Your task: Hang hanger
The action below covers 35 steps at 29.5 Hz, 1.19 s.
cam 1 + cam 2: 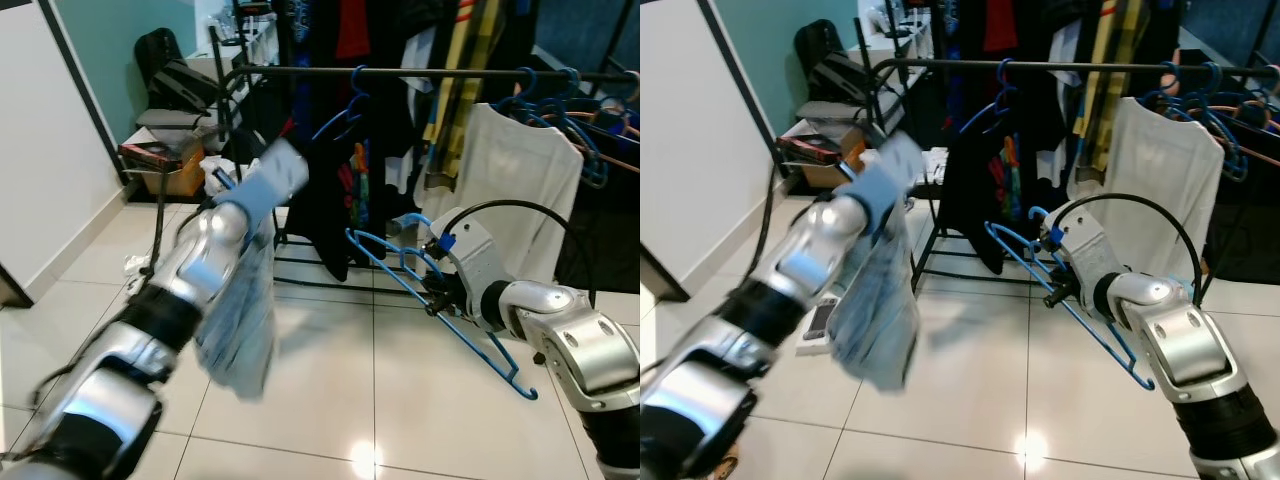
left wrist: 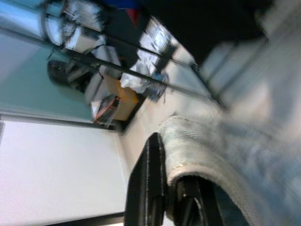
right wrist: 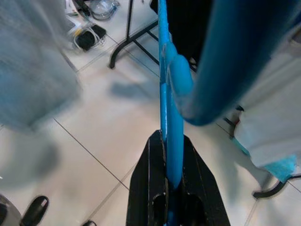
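The right gripper (image 1: 1052, 292) has its fingers clenched on the empty blue plastic hanger (image 1: 1060, 300), held low before the black metal clothes rail (image 1: 1060, 66). The left gripper (image 2: 174, 197) grasps a pale-blue denim garment (image 1: 875, 300). To hang well, lift the hook above a free stretch of rail, then lower it.

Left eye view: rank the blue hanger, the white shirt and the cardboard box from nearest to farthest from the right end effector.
1. Blue hanger, gripped in the right end effector.
2. White shirt, hanging on the rack just behind it.
3. Cardboard box, far across on the left, by the wall.
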{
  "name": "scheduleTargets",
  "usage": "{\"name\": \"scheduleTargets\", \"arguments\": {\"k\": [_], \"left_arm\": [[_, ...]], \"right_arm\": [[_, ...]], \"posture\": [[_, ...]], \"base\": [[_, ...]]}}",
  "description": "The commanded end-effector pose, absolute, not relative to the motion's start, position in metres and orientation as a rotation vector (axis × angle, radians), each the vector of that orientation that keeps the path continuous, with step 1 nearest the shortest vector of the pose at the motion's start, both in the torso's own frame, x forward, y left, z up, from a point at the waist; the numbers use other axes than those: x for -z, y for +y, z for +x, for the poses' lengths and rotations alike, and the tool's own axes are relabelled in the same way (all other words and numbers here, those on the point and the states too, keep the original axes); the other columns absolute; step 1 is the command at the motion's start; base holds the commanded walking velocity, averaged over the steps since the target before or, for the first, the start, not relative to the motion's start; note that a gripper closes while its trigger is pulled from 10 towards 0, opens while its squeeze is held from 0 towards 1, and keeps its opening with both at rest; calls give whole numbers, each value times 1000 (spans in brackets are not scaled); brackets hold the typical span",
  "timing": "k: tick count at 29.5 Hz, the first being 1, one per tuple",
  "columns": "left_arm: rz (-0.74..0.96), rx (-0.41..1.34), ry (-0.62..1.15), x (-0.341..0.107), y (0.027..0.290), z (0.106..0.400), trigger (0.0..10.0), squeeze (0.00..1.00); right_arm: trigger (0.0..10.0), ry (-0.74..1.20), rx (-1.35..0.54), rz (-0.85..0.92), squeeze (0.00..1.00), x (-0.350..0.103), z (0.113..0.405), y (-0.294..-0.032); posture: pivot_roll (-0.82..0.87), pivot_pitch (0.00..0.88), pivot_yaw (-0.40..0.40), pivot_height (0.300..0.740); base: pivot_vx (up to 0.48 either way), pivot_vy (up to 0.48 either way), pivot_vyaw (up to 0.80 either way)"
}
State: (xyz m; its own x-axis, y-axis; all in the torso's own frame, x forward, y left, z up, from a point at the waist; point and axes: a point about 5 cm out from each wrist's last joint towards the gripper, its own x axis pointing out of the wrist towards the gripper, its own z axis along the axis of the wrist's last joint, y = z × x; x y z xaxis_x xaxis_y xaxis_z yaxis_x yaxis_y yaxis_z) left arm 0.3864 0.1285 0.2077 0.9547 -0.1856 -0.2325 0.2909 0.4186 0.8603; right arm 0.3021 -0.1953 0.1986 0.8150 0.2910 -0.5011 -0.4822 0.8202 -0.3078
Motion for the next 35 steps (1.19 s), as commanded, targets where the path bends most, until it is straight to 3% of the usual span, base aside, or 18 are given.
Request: {"name": "scheduleTargets", "arguments": {"k": [1,3,4,8,9,13,18,22,24,27,31,32,33,35], "left_arm": [[1269,324,92,-204,139,387,10000,0],[1269,324,92,-204,139,387,10000,0],[1371,355,69,-201,145,387,10000,0],[1371,355,69,-201,145,387,10000,0],[1500,428,14,-199,146,386,10000,0],[1639,617,30,-182,150,379,10000,0],[1694,738,38,-173,146,376,10000,0],[1765,752,-90,-181,135,377,10000,0],[1856,786,-242,-187,127,378,10000,0],[1890,829,-257,-186,129,378,10000,0],[1913,915,-79,-170,152,379,10000,0],[1835,903,90,-156,169,379,10000,0],[1835,903,90,-156,169,379,10000,0],[1712,878,340,-128,196,372,10000,0]], "right_arm": [[10000,428,-465,-451,0,-202,302,-186],[10000,428,-465,-451,0,-202,302,-186],[10000,425,-476,-449,0,-202,301,-185],[10000,425,-476,-449,0,-202,301,-185],[10000,425,-490,-444,0,-201,300,-183],[10000,424,-526,-424,0,-200,299,-178],[10000,424,-642,-351,0,-200,293,-164],[10000,435,-703,-333,0,-198,288,-157],[10000,443,-730,-330,0,-196,285,-155],[10000,445,-729,-331,0,-195,285,-155],[10000,443,-706,-313,0,-192,289,-158],[10000,437,-671,-286,0,-188,294,-162],[10000,437,-671,-286,0,-188,294,-162],[10000,443,-604,-259,0,-177,301,-171]], "posture": [[-66,0,87,740],[-66,0,87,740],[-64,0,90,740],[-64,0,90,740],[-66,0,91,740],[-68,0,91,740],[-70,0,95,740],[-74,0,94,740],[-75,0,96,740],[-77,0,101,740],[-74,0,116,740],[-70,0,125,740],[-70,0,125,740],[-75,0,129,740]], "base": [[0,0,0],[0,0,0],[0,0,0],[0,0,0],[0,0,0],[0,0,0],[0,0,0],[0,0,0],[0,0,0],[0,0,0],[0,0,0],[0,0,0],[0,0,0],[0,0,0]]}}
